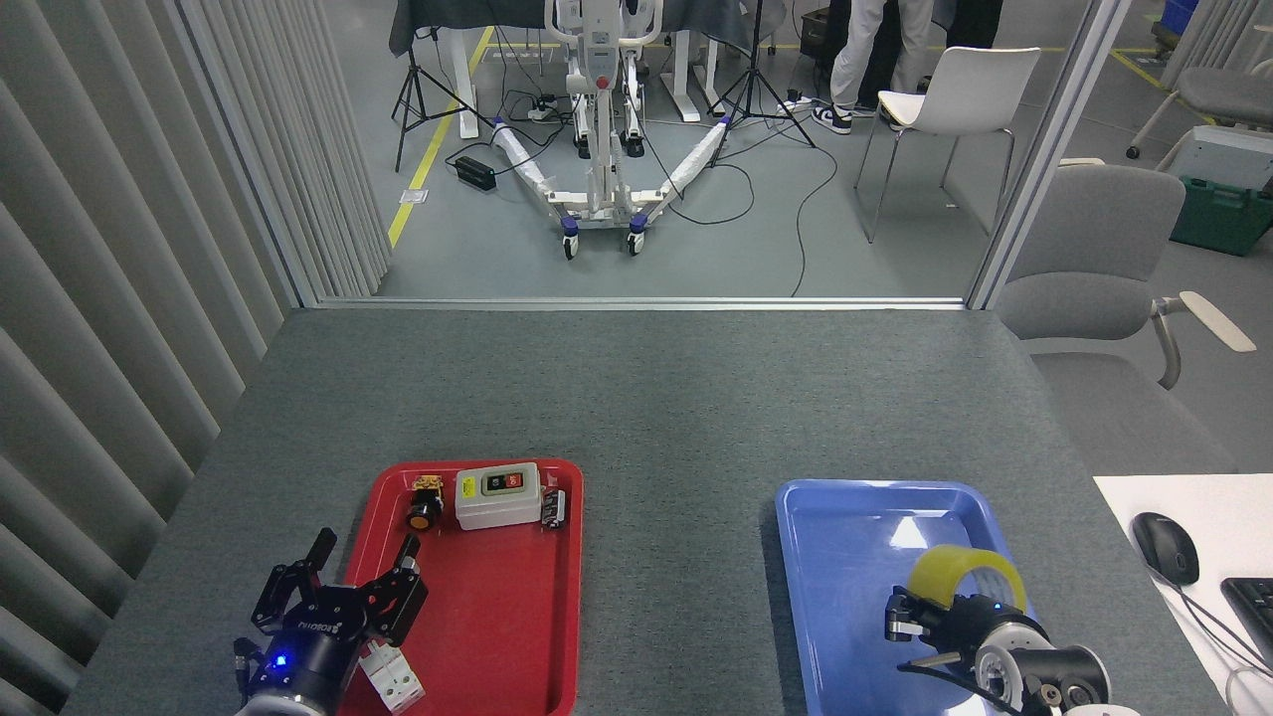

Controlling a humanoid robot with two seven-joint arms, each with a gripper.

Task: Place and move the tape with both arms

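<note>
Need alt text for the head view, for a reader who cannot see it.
The right gripper meets a translucent yellow tape roll over a blue plastic tray on a grey table. The left gripper hangs open by a red plastic tray of small electrical parts.

White lettering runs across the black body of the left gripper [360, 565] at about seven o'clock; it appears reversed and upside down, and seems to spell ROBOTIQ, though the letters are small. The white switch box [497, 495] in the red tray [517, 636] carries coloured labels, too small to read. Nothing else is legible.
</note>
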